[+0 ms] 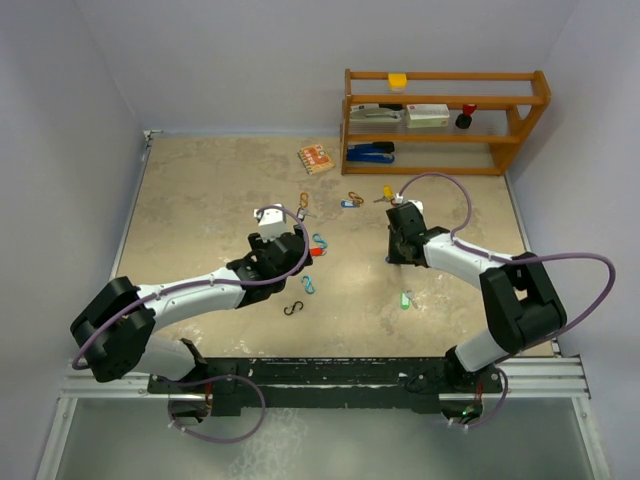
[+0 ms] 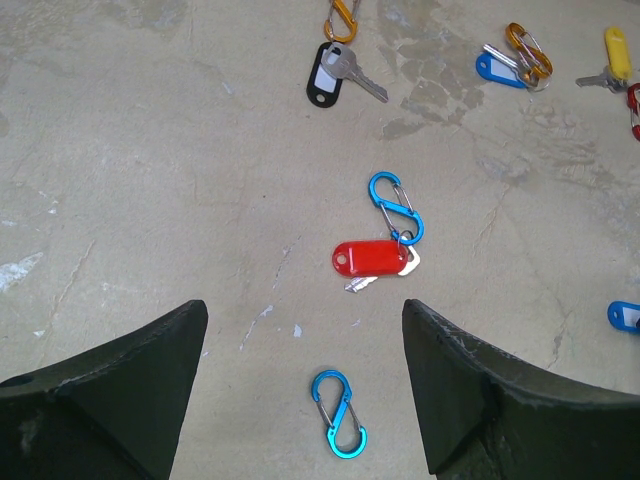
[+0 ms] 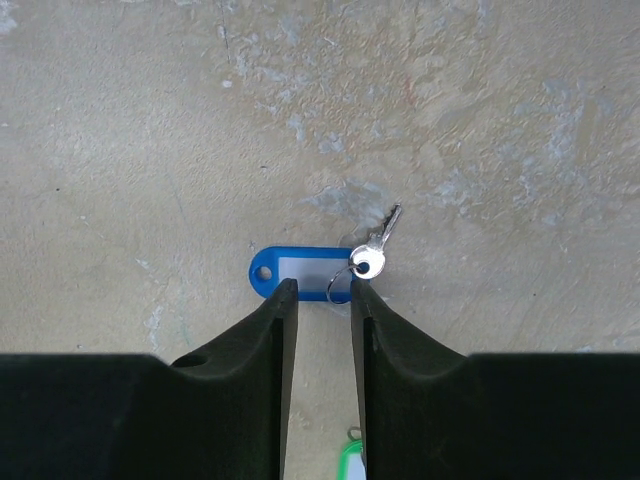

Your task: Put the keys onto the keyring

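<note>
The right gripper (image 3: 320,292) sets narrowly parted fingers at the blue plastic-tagged silver key (image 3: 300,268) on the mottled beige table (image 3: 150,150); whether they grip it cannot be told. The left gripper (image 2: 302,315), jaws spread wide, hangs above the red-tagged key (image 2: 372,258), which touches a blue S-shaped clip (image 2: 395,205).
</note>
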